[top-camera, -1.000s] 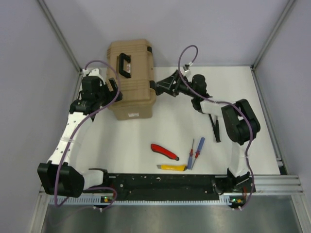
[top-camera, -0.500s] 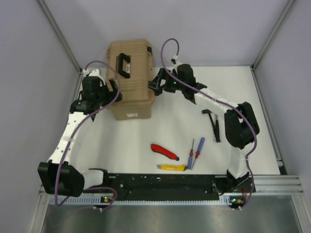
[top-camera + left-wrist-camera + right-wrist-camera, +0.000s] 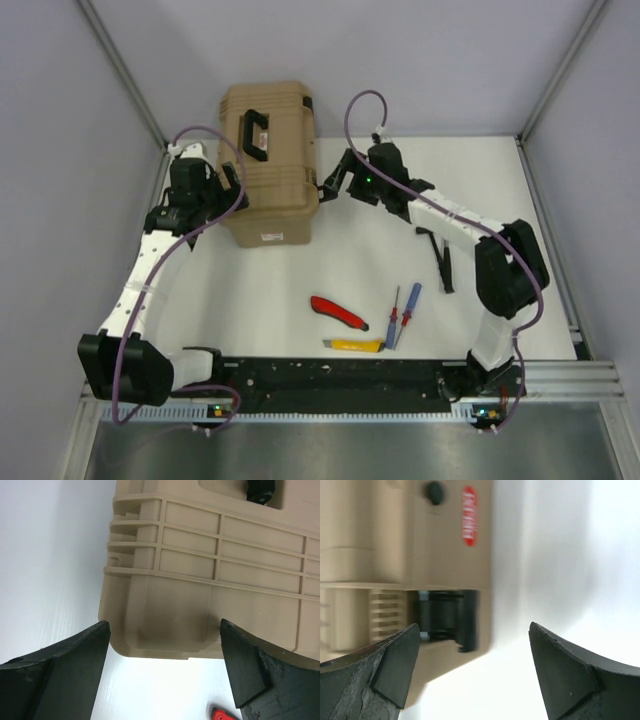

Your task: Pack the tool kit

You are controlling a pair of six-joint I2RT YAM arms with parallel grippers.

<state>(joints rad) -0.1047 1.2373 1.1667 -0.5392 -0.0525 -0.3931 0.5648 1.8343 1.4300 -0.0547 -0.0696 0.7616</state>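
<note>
A: What do we see from the top camera?

B: We see the tan toolbox [image 3: 272, 180] with its lid down, standing on the white table [image 3: 300, 270]. The left claw [image 3: 236, 188] is just beside its left wall and the right claw [image 3: 330, 182] is just beside its right wall. The other tools lie well apart from both claws, on the side of the arm bases: the black hammer [image 3: 442, 265], the red utility knife [image 3: 338, 312], the yellow utility knife [image 3: 355, 345], the red screwdriver [image 3: 393, 313] and the blue screwdriver [image 3: 410, 300].

A: And from the left wrist?

B: The left claw is spread wide and pinches nothing. A ribbed corner of the toolbox is straight ahead, between the two fingers [image 3: 60, 670]. We cannot tell if a fingertip touches it.

A: From the right wrist?

B: The right claw is also spread, with nothing in it. Ahead of it we see the toolbox wall, a little blurred, with a black latch [image 3: 445, 620] and a red label [image 3: 469, 515].
</note>
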